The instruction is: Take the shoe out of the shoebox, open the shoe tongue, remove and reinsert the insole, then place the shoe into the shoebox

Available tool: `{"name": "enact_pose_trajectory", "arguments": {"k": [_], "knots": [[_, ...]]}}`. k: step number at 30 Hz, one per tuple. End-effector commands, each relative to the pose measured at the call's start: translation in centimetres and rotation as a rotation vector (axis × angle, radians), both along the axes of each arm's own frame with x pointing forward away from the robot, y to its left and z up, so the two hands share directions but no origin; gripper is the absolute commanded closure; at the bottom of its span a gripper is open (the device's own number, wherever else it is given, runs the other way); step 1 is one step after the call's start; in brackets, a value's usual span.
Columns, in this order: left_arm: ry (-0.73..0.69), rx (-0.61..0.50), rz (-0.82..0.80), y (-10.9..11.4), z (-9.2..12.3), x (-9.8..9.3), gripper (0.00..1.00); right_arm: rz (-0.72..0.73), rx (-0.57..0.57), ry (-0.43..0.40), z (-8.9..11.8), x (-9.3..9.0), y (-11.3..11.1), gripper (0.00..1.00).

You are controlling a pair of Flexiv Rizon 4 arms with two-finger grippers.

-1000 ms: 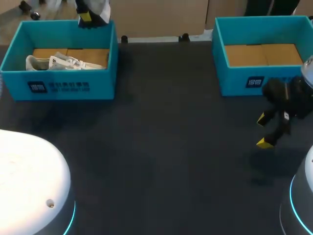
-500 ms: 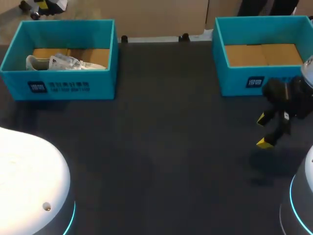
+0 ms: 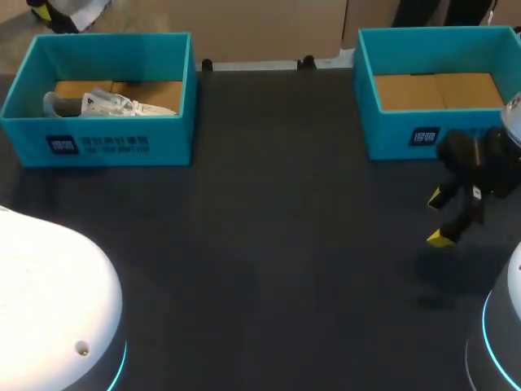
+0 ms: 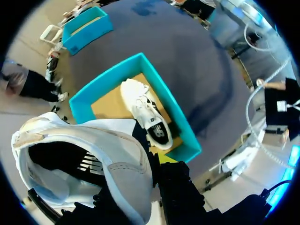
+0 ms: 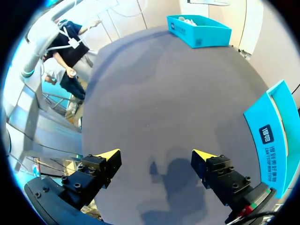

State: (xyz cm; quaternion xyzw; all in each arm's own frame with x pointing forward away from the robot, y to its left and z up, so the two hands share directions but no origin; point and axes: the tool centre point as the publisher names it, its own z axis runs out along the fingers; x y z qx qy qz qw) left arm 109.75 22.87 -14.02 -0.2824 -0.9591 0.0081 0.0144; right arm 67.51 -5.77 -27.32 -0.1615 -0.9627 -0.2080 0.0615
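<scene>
Holding, left gripper (image 4: 157, 166): closed on the held shoe (image 4: 89, 154) near its collar edge. One yellow tip is seen beside the shoe; the other finger is hidden behind it.
Held shoe: white with a dark lining, raised well above the left shoebox (image 4: 176, 124), with its opening turned towards the wrist camera.
Second shoe (image 3: 106, 104): white, laid on the cardboard floor of the left shoebox, upper left of the head frame.
Right shoebox (image 3: 407, 134): teal, upper right of the head frame. Only its cardboard floor is seen inside.
Right gripper (image 3: 438, 217): fingers are spread wide and nothing is held. It is hung over the dark table (image 3: 285, 244), just in front of the right shoebox, at the right edge of the head frame.
</scene>
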Motion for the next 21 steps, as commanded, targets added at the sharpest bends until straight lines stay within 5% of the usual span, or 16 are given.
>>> {"name": "enact_pose_trajectory", "arguments": {"k": [1,5,12,21], "knots": [[-0.054,0.111,-0.191,-0.3,0.3,-0.8,1.0,0.0,-0.002,-0.001,-0.1,-0.1,0.0,0.0],[-0.1,0.181,-0.235,0.0,-0.6,-0.4,1.0,0.0,-0.002,-0.001,-0.1,-0.1,0.0,0.0],[-0.178,0.196,-0.747,6.5,-2.5,3.6,1.0,0.0,-0.002,-0.001,-0.1,-0.1,0.0,0.0],[-0.178,0.196,-0.747,6.5,-2.5,3.6,1.0,0.0,-0.002,-0.001,-0.1,-0.1,0.0,0.0]]}}
